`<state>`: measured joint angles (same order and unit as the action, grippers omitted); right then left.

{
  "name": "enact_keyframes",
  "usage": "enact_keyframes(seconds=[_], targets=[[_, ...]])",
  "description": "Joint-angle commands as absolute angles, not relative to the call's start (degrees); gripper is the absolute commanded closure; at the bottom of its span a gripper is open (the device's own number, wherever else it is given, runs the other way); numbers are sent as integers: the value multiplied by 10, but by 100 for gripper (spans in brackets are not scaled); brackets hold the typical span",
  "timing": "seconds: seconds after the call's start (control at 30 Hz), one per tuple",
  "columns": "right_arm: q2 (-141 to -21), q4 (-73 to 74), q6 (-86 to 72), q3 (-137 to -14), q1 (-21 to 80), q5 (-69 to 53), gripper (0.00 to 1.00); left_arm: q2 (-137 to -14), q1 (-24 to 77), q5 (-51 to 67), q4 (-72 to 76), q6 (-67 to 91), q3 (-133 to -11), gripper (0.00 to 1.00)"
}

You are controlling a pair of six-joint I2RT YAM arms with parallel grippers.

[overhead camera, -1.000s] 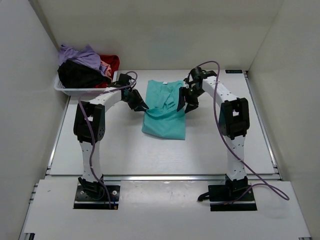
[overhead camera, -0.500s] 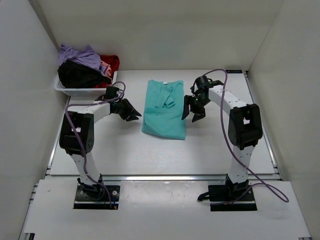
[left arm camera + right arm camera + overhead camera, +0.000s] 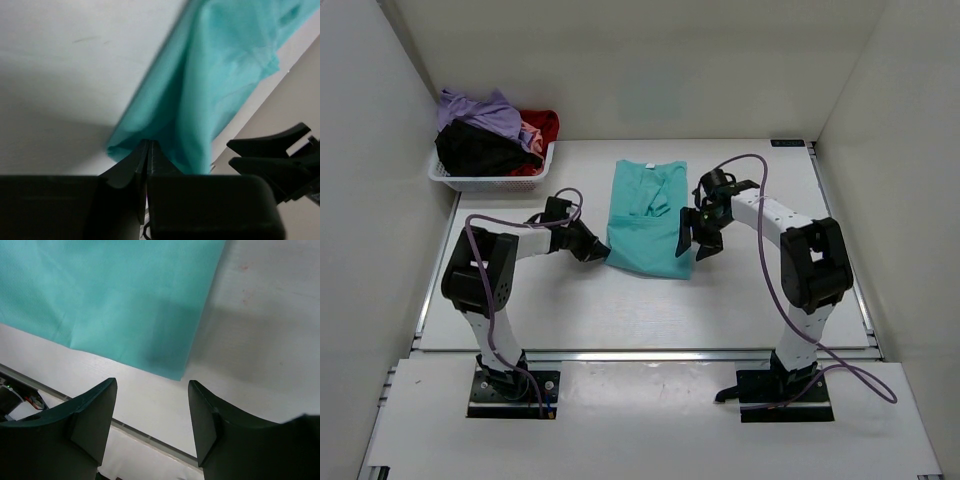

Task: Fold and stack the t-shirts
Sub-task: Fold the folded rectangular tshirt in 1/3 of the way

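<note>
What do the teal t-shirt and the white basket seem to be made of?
The teal t-shirt looks like soft matte cloth, perhaps cotton: it creases and drapes, and the right wrist view shows fine fabric texture. The white basket looks like smooth rigid plastic, judging by its thin, even rim.

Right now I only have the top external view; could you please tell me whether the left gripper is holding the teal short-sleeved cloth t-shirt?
Observer: Its wrist camera shows the left gripper shut, seemingly pinching the near corner of the teal short-sleeved cloth t-shirt.
Operator: Thank you. And the right gripper?
Observer: The right gripper is open, its fingers short of the shirt's corner, holding nothing.
</note>
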<state>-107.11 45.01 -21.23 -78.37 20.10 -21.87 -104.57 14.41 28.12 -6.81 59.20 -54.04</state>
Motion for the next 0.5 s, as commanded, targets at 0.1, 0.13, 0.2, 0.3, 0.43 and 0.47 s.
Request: enact_keyframes(seconds=[0.1, 0.13, 0.2, 0.3, 0.43, 0.47], targets=[[-1017, 414, -230, -742, 201, -222, 44, -981, 138, 277, -74, 605, -477, 91], [-1012, 414, -232, -738, 204, -221, 43, -975, 135, 279, -76, 602, -469, 91], [-1006, 407, -232, -722, 207, -223, 44, -965, 131, 282, -62, 605, -444, 90], [-1000, 403, -235, -703, 213, -225, 43, -952, 134, 284, -60, 606, -422, 88], [-985, 399, -237, -672, 218, -223, 41, -929, 130, 277, -65, 606, -400, 81], [-978, 386, -240, -666, 221, -222, 38, -922, 128, 276, -65, 607, -396, 78]])
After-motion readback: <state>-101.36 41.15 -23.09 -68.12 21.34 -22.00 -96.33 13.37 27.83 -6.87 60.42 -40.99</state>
